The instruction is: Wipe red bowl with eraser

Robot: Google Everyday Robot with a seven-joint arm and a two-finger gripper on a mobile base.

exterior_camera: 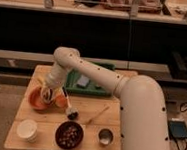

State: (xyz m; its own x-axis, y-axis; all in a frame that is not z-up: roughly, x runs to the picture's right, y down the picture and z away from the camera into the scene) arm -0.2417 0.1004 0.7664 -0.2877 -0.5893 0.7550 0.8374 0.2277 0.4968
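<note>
The red bowl [36, 99], wide, shallow and orange-red, sits on the left side of the wooden table [89, 120]. My gripper [46, 92] hangs from the white arm [87, 71] and is above the bowl, roughly over its middle. A small pale yellowish thing shows at the gripper's tip. I cannot tell whether it is the eraser.
A small orange round thing [60, 101] lies right of the bowl. A white cup [27, 130], a dark brown bowl with nuts [69, 136] and a metal cup [105, 136] stand along the front edge. A dark-headed brush [71, 112] and a wooden stick [98, 114] lie mid-table. A green tray [96, 89] holds a grey-blue block [83, 81].
</note>
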